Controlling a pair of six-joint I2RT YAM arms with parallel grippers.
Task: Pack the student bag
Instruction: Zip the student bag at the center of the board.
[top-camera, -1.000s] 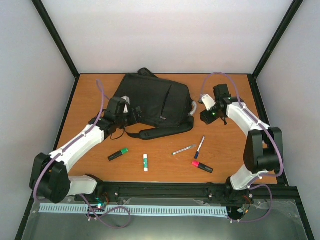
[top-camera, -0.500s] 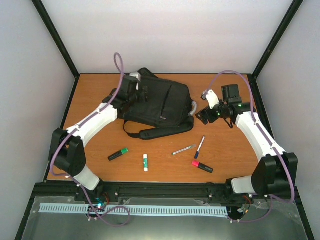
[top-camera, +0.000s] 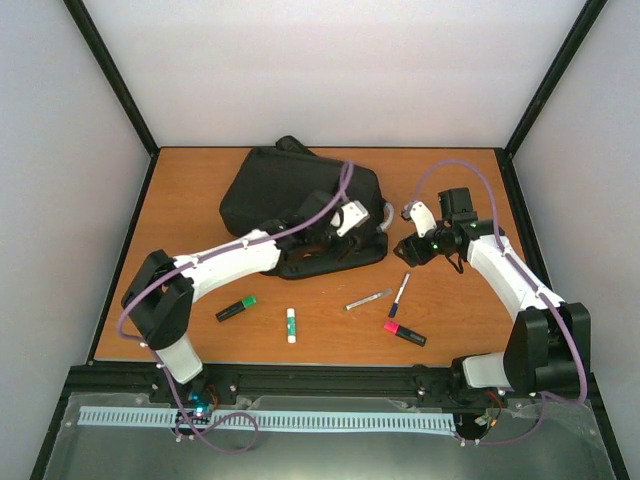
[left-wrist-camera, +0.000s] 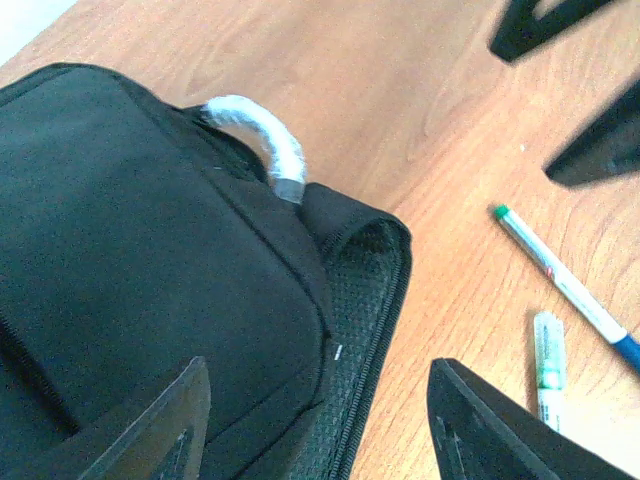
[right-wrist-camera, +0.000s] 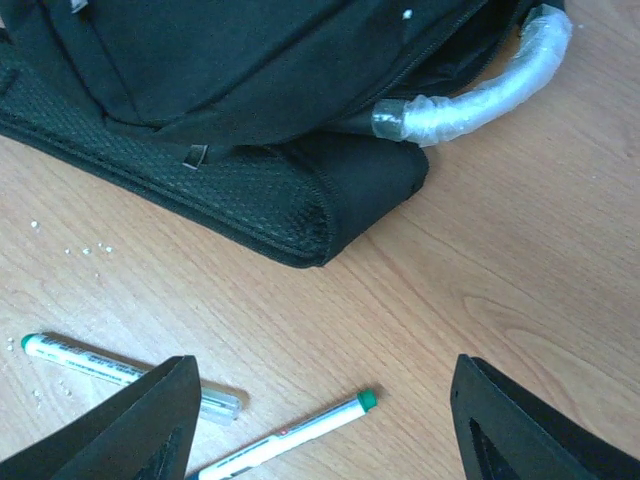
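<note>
While left gripper (left-wrist-camera: 315, 395) and right gripper (right-wrist-camera: 322, 385) both gape empty, close one squarely on grey loop handle (right-wrist-camera: 480, 92) to tension student bag (top-camera: 280, 185).

No legible text or labels.

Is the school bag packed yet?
Not yet. Nothing looks packed: the green marker, glue stick, silver pen, blue pen and pink marker all lie on the table outside the bag. The left gripper and right gripper hover open and empty by the bag's grey handle. All five things are left to pack.
</note>
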